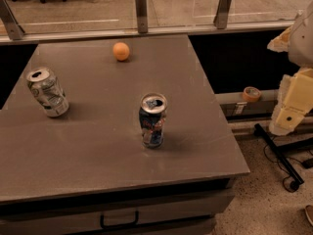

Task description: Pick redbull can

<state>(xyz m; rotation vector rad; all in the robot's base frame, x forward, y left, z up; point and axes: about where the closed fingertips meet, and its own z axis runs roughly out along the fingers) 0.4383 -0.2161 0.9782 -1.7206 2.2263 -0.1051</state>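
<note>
The redbull can (153, 120) stands upright just right of the middle of the frame, on the grey counter (205, 146). It is slim, with a dark blue and silver body, red marks and a shiny silver top. Its mouth looks open, but what is inside cannot be seen. A wider pale silver-green can (47, 92) stands at the left of the frame, well apart from the redbull can. Its top also shows a dark opening, and its contents are hidden too. An orange ball (121, 51) lies near the far edge of the counter, in the upper middle, apart from both cans.

The tool (289, 112) hangs at the right edge of the frame, off the counter and over the floor, well away from the redbull can. It appears as cream-coloured blocks, and whether it is wide or narrow cannot be told.

The counter is matte and flat, with a drawer handle (119, 222) under its front edge at the bottom. A roll of tape (251, 93) sits on a ledge to the right. Behind the counter runs a glass rail with metal posts (141, 10). The floor (259, 209) at the lower right is speckled, and a black bar (276, 153) lies across it.
</note>
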